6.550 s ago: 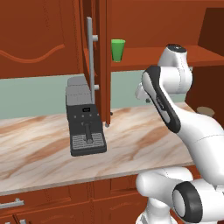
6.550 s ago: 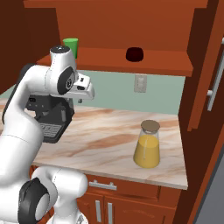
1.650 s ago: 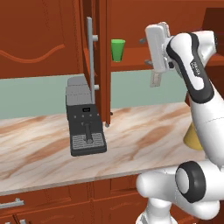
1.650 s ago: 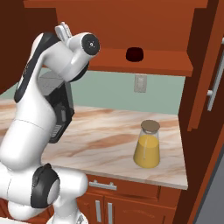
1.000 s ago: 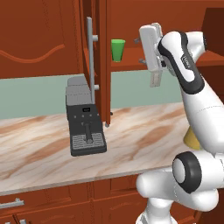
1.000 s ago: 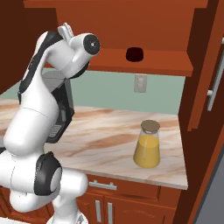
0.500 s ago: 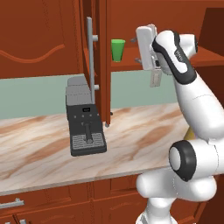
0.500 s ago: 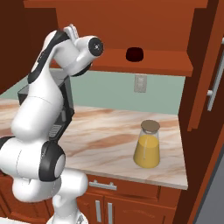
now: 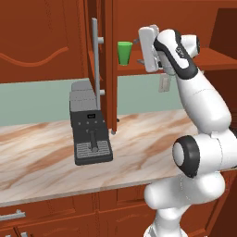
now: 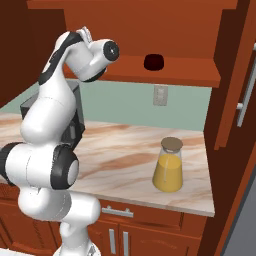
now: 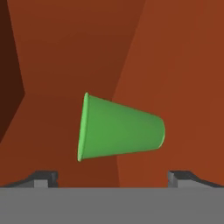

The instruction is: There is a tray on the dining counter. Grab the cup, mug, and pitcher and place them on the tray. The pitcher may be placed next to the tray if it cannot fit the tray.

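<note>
- Lined up on the cup (image 11: 120,129) now, bright green, standing upright on a wooden shelf (image 9: 139,65) inside the upper cabinet, just right of the open cabinet door (image 9: 102,69)
- Pincer (image 9: 139,42) raised to shelf height, just beside the cup on its right, not touching
- Fingertips (image 11: 43,177) spread wide in the hand view, one at each lower corner, cup centred between them and lying sideways there because the hand is rolled; nothing held
- Looks like a light, rigid tumbler with smooth tapered sides and no handle; likely to tip or skid away if nudged before the jaws close
- Best hold judged to be across the mid-body, a little above the middle, where the widening toward the rim resists sliding down through the jaws
- Firm but not crushing squeeze advised, since thin walls may flex
- Mug (image 10: 153,62) sitting dark red on the same shelf, well apart from the cup
- Pitcher (image 10: 168,165) with orange liquid and tan lid down on the marbled surface (image 10: 120,155), likely the heaviest of the three and sloshy
- Coffee machine (image 9: 89,129) standing on that surface below the cabinet door, clear of the reach
</note>
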Tool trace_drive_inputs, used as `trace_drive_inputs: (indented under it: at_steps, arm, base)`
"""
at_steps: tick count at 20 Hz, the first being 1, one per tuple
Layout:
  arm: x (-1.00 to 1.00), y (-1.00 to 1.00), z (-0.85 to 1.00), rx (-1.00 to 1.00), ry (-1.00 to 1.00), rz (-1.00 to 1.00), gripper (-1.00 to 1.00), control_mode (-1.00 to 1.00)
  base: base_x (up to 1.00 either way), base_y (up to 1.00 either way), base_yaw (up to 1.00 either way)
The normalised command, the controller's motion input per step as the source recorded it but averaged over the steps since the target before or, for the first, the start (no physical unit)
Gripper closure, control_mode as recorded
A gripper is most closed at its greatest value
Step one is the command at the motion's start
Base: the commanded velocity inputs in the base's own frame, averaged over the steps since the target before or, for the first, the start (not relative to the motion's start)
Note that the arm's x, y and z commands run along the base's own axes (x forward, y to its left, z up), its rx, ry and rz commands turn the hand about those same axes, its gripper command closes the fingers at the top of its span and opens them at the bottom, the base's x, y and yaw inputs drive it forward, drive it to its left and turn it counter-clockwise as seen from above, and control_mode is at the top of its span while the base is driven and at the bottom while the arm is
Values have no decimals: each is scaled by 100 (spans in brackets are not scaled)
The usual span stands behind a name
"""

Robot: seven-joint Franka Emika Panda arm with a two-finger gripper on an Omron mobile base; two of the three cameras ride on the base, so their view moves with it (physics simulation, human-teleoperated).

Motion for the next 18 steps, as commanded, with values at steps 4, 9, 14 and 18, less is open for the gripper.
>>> trace_drive_inputs:
  at_steps: [4, 9, 14, 18]
  arm:
    - [35, 1, 0, 0, 4, 0, -100, -100]
    - [36, 0, 0, 0, 5, 0, -100, -100]
    - [19, 0, 0, 0, 6, 0, -100, -100]
    - [9, 5, 0, 0, 5, 0, -100, -100]
  base:
    - [0, 0, 0]
    - [0, 0, 0]
    - [0, 0, 0]
    - [0, 0, 0]
